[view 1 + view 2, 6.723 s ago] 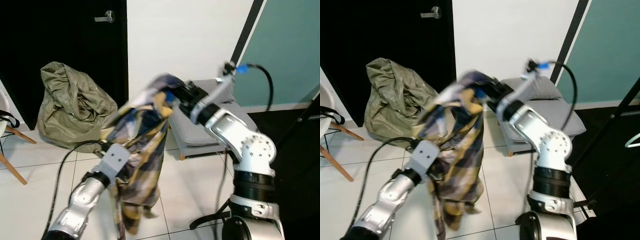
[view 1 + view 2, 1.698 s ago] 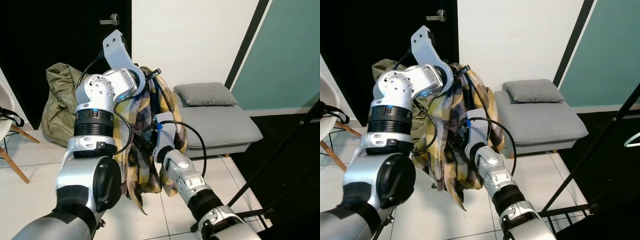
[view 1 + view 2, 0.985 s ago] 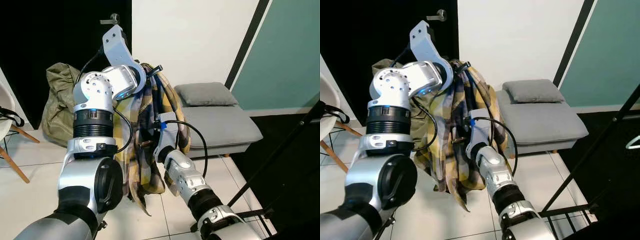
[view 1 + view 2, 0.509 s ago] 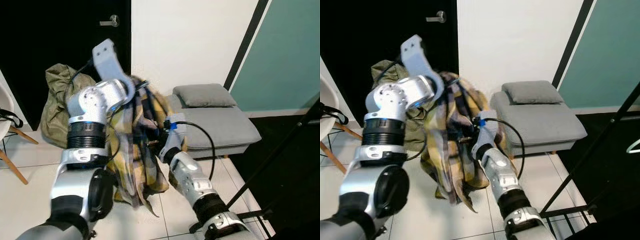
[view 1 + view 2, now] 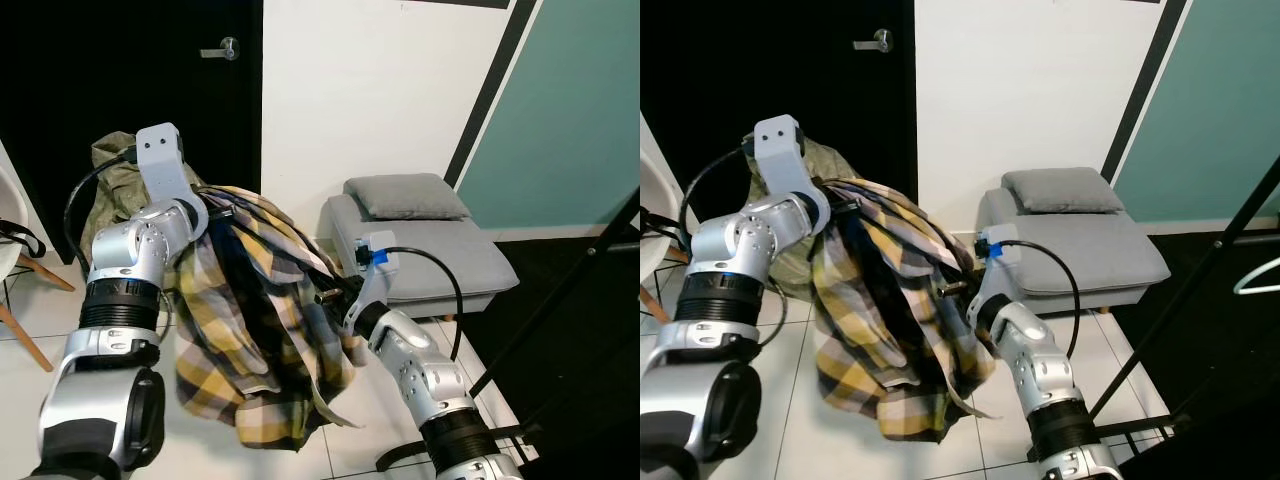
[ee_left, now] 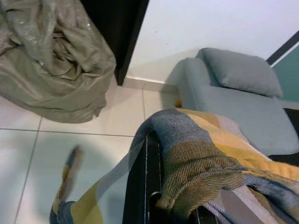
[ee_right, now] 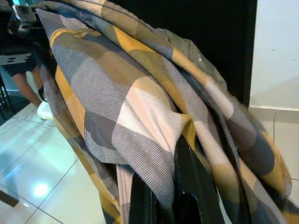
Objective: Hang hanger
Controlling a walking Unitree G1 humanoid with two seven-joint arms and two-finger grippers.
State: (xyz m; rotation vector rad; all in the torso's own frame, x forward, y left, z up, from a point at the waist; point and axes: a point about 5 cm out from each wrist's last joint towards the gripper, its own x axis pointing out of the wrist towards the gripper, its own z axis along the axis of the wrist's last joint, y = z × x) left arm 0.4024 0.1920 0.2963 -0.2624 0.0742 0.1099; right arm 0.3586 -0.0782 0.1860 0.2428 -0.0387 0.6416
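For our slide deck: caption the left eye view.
Both grippers hold up a yellow-and-grey plaid shirt before a grey upholstered bench.

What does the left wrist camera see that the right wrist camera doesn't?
Left wrist alone: a grey daybed with its cushion.

Right wrist alone: a person's leg and white shoe behind the cloth.

Both: the yellow-and-grey plaid shirt draped over each end effector's black fingers, a crumpled olive bag, and white floor tiles.

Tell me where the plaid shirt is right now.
The shirt hangs mid-frame in the eye views, draped between both arms, in front of the grey couch.
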